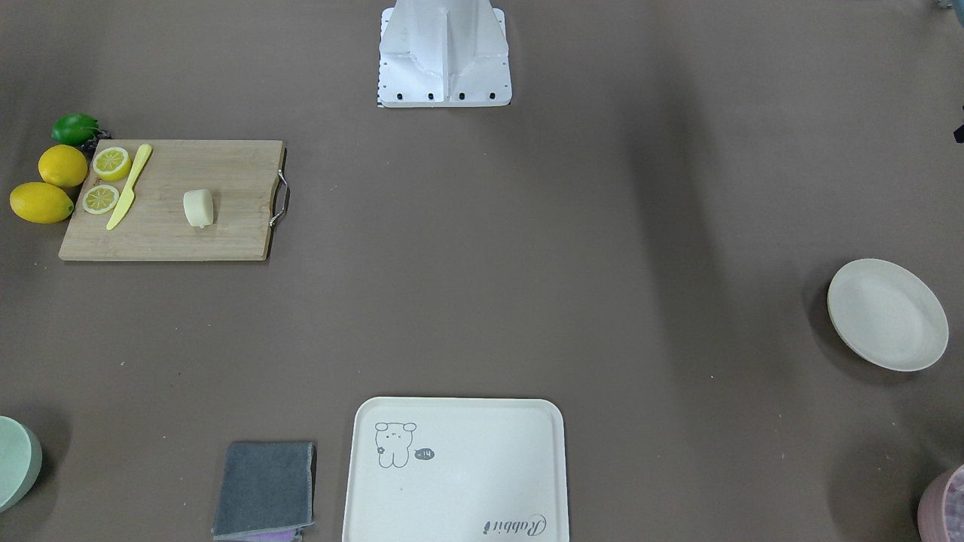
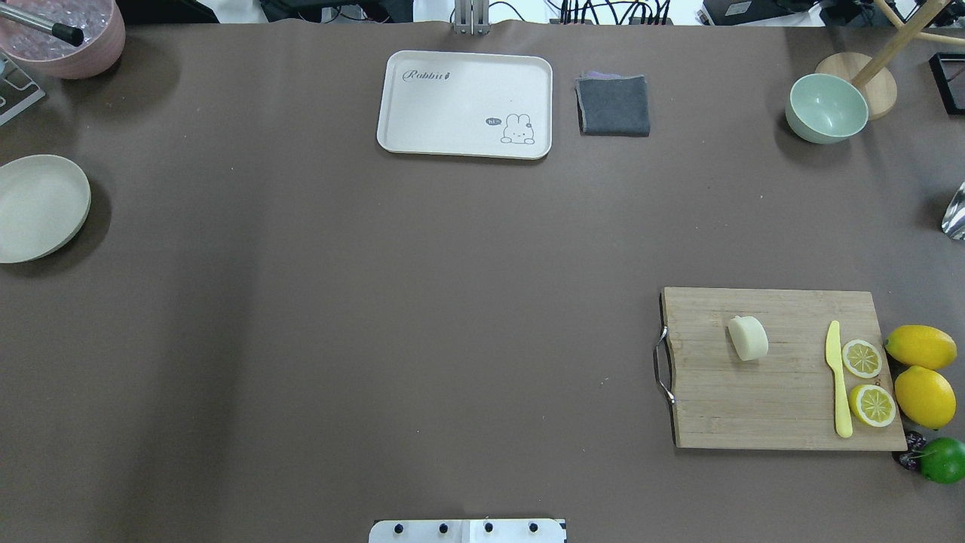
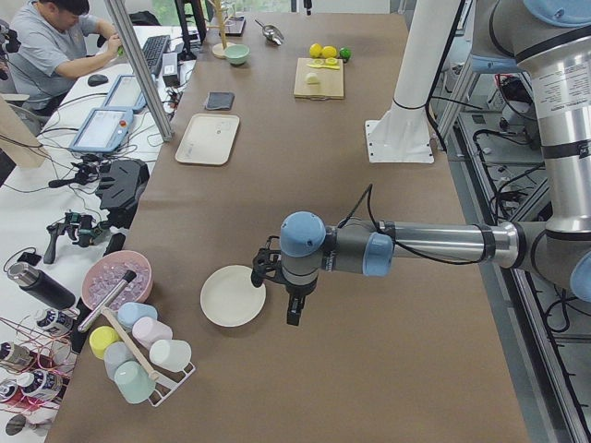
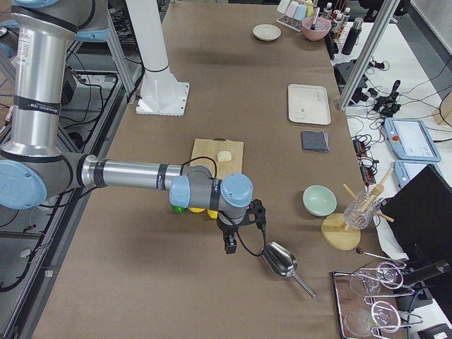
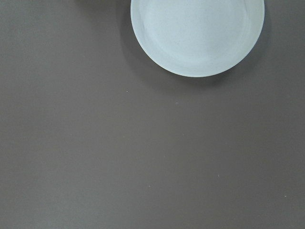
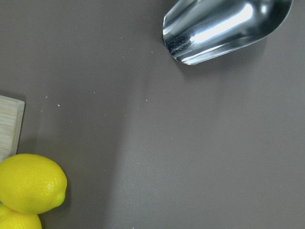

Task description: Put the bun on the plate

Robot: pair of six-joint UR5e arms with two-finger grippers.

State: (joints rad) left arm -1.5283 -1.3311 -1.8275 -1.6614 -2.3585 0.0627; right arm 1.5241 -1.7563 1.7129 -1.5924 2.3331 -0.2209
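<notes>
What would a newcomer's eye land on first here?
The wooden cutting board on the robot's right stands out first, with the pale bun on it and bright whole lemons beside its outer edge. Next comes the bare off-white plate, alone at the table's opposite, left edge. The white rabbit tray sits at the far middle.

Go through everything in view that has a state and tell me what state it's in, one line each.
bun: lying on the cutting board, ungripped
plate: upright, empty
tray: empty
mint bowl: upright, empty
cloth: folded
lemon slices: cut, flat on the cutting board
left gripper: near the plate, open or shut cannot tell
right gripper: near the metal scoop, open or shut cannot tell
</notes>
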